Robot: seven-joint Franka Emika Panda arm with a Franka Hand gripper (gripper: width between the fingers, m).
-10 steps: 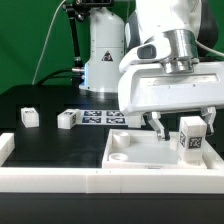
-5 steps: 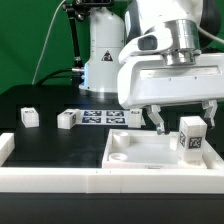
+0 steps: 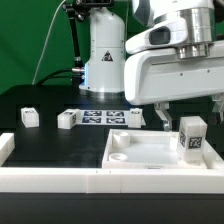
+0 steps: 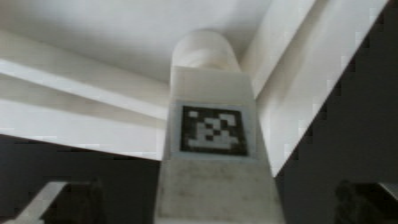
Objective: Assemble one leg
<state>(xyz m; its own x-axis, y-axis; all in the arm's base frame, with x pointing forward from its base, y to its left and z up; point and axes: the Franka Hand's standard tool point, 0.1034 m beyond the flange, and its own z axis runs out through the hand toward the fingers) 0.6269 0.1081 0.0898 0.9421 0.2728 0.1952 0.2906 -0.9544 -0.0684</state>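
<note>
Since the leg [image 3: 192, 138], upright at a corner of the big white panel [image 3: 135, 151], looks light, stiff and slick, you'd best pinch its flat sides with the gripper [image 3: 187, 120], now spread wide right over it.

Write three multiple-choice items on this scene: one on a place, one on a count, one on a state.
1. Where does the upright leg stand?
A on the black table
B on the square piece
C on another leg

2. How many legs lie to the exterior view's left of the marker board?
A one
B two
C four

3. The end effector is:
A open
B shut on the leg
C shut on nothing

Key:
1 B, it stands at the piece's corner.
2 B, two blocks lie there.
3 A, the wrist view shows gaps between the fingers and the leg.
</note>
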